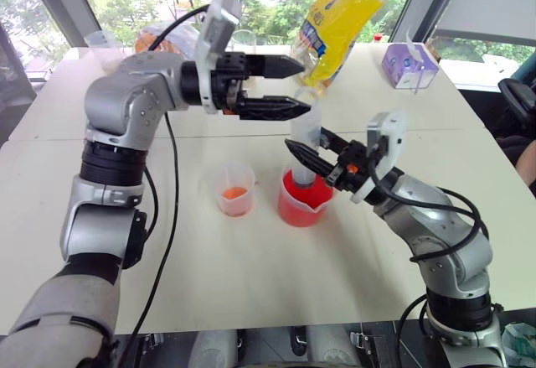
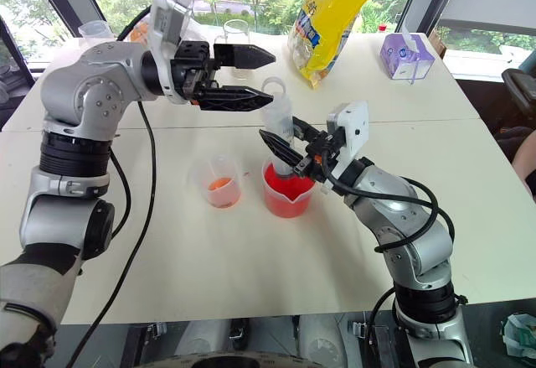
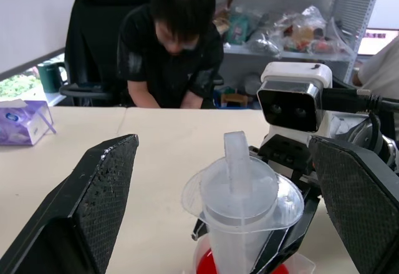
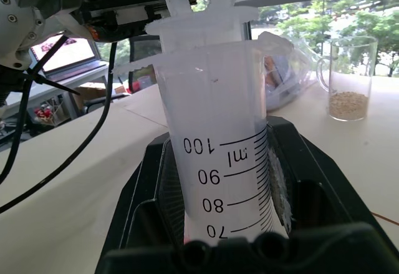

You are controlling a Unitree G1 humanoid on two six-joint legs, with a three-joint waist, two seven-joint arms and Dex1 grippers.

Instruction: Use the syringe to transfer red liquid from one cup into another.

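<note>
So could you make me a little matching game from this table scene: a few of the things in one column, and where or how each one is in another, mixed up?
Things:
1. syringe
2. spouted beaker
3. small narrow cup
4. left gripper

States:
A. holds just a little orange-red at its base
B. open, level, beside the plunger top
C. upright, clamped by the right gripper
D. filled with bright red liquid

Pairs: 1-C, 2-D, 3-A, 4-B

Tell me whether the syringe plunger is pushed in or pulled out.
Pushed in: the plunger head sits just above the syringe flange, tip down in the red beaker.
</note>
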